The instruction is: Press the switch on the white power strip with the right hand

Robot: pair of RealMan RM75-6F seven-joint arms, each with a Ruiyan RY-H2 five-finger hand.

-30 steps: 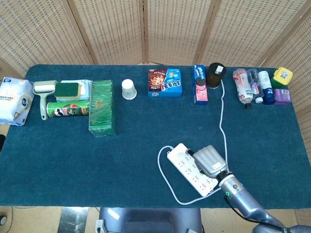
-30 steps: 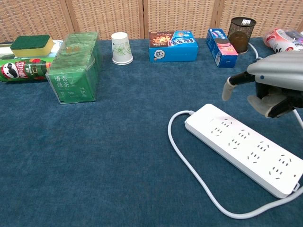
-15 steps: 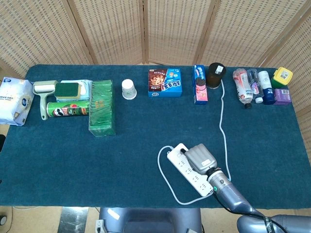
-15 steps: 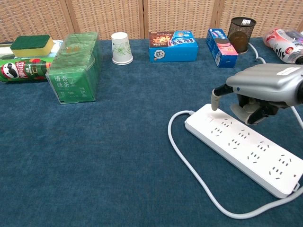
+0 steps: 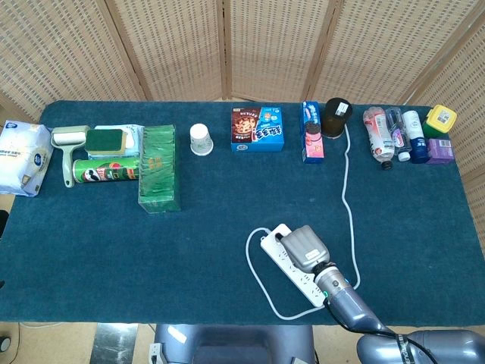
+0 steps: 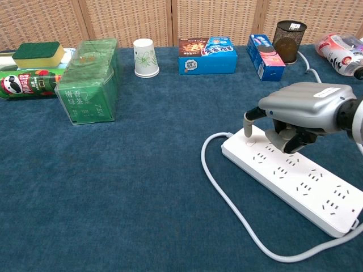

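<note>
The robot hand (image 6: pixel 298 113) is showing a smooth, rounded metallic grey shell over its back, with a small white label stuck near the wrist end. Its fingers (image 6: pixel 248 122) are looking darker grey along their length and ending in pale, cream-coloured tips. In the head view the same robot hand (image 5: pixel 305 246) is appearing as a blocky grey casing. Behind it, a silvery-grey tubular forearm (image 5: pixel 348 302) is joining through a black wrist ring and showing a small light spot.

Right hand (image 5: pixel 305 247) over power strip (image 5: pixel 301 275)
</note>
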